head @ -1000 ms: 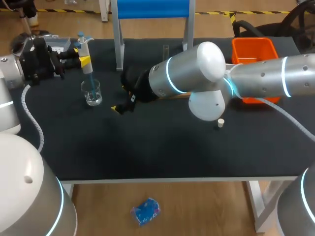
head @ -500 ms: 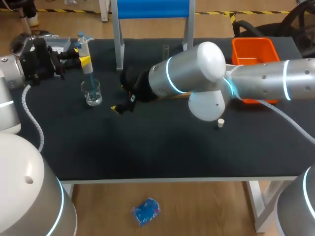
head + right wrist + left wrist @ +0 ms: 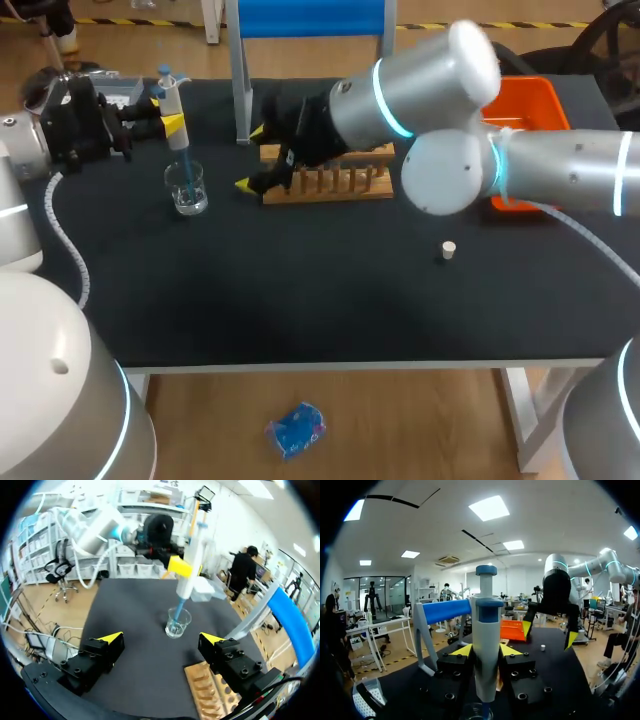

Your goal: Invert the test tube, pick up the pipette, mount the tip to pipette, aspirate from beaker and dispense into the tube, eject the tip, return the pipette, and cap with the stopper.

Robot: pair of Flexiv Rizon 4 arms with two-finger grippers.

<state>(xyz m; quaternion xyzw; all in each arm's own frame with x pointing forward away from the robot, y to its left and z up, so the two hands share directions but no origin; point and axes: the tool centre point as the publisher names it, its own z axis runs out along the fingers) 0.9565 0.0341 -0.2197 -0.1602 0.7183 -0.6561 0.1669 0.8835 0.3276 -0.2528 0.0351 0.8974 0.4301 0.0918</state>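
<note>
My left gripper [image 3: 165, 118] is shut on the white and blue pipette [image 3: 172, 108], held upright with its tip down inside the glass beaker [image 3: 187, 190]. In the left wrist view the pipette [image 3: 486, 645] stands between the yellow fingertips [image 3: 462, 650]. My right gripper [image 3: 252, 157] hangs open and empty at the left end of the wooden rack [image 3: 335, 182], to the right of the beaker. From the right wrist, the beaker [image 3: 178, 622] and pipette [image 3: 192, 560] lie ahead of the open gripper [image 3: 161, 640]. The small stopper [image 3: 449, 249] lies on the mat. The test tube is hidden behind my right arm.
An orange bin [image 3: 525, 95] sits at the back right, partly behind my right arm. A blue-topped frame [image 3: 310, 20] stands at the back middle. A clear tip box [image 3: 120, 92] is at the back left, behind the left gripper.
My right arm has lifted and drawn back toward the rack, uncovering the rack; its gripper stays open. The left arm, pipette and beaker have not moved.
</note>
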